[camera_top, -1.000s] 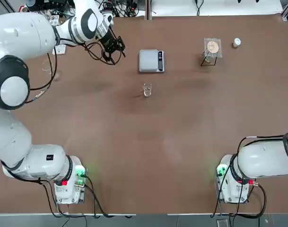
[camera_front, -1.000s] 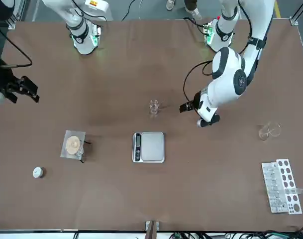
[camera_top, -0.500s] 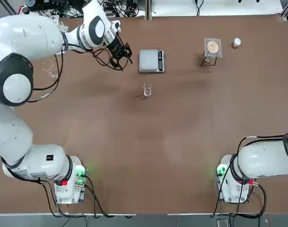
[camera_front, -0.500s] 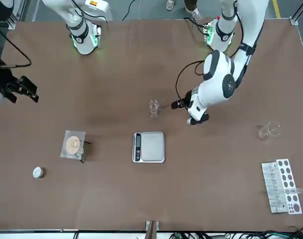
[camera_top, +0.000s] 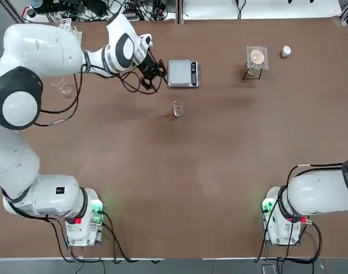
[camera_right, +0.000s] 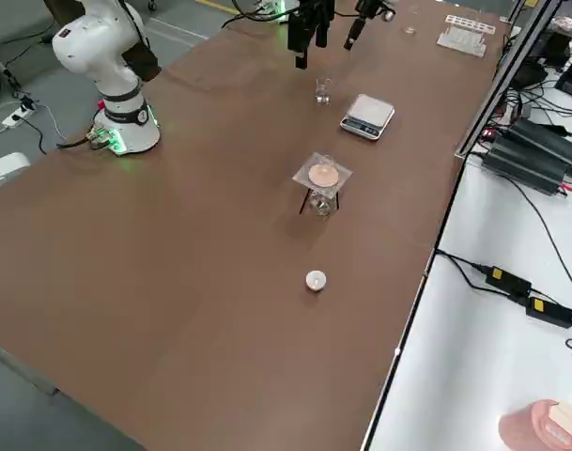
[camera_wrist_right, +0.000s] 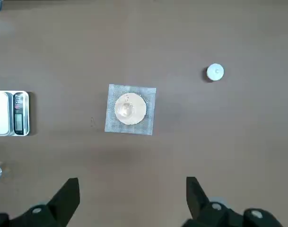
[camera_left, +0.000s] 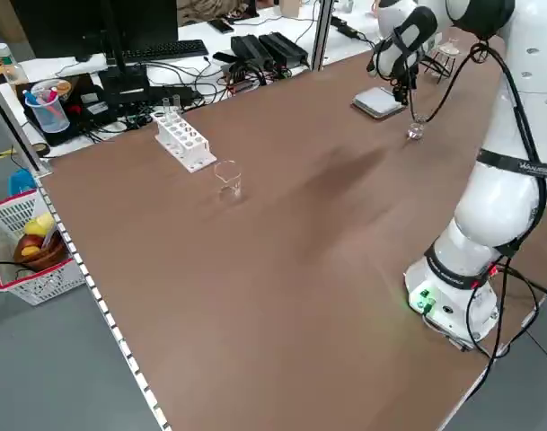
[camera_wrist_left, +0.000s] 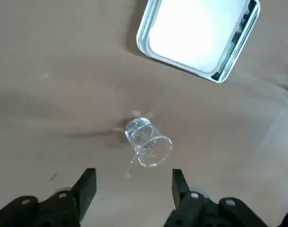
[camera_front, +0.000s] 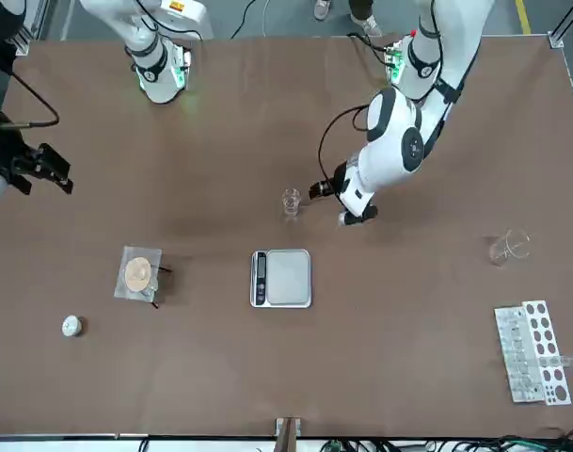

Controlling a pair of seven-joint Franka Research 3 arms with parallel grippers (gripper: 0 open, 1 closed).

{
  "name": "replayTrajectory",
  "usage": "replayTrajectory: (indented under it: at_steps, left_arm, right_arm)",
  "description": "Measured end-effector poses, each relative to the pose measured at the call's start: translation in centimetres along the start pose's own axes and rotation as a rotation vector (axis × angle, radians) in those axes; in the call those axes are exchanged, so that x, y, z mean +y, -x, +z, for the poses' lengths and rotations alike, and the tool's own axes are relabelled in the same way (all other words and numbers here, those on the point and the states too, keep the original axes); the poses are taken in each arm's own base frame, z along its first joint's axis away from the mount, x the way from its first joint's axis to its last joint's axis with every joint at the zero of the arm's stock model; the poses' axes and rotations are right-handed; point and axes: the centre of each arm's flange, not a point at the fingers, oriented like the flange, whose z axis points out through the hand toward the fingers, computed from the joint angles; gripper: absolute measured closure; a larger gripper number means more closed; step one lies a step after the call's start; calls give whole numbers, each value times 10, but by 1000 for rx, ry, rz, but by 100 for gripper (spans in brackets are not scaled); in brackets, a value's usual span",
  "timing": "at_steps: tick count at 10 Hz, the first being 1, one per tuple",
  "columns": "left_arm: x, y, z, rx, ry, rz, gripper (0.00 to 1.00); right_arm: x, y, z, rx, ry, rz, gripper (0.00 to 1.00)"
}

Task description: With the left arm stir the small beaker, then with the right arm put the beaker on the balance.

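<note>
The tiny clear glass cylindrical beaker (camera_top: 178,108) stands upright on the brown counter (camera_top: 219,160), near the flat silver-grey square balance (camera_top: 183,73) but apart from it. My left gripper (camera_top: 153,73) hovers beside the balance and just off the beaker, fingers (camera_wrist_left: 88,185) spread wide, holding nothing. My right gripper (camera_front: 41,168) hangs well apart at the counter's edge, also wide open and empty.

Left gripper (camera_top: 152,74) near balance (camera_top: 183,73) (small beaker (camera_top: 178,108) apart).
</note>
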Motion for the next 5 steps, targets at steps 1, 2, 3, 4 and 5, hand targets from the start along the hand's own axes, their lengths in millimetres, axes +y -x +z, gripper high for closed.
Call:
replayTrajectory:
  at_steps: [1,2,3,4,5]
  left_arm:
    - [-2,5,13,18,3,4,29]
    - [0,17,32,17,2,15,31]
    - [4,29,47,7,-5,20,33]
    - [5,35,53,0,-10,27,34]
    - [6,39,56,-5,-14,32,35]
  right_arm:
    - [0,0,0,0,0,0,0]
    - [0,0,0,-1,0,0,0]
    - [0,0,0,-1,0,0,0]
    - [0,0,0,0,0,0,0]
    - [0,0,-1,1,0,1,0]
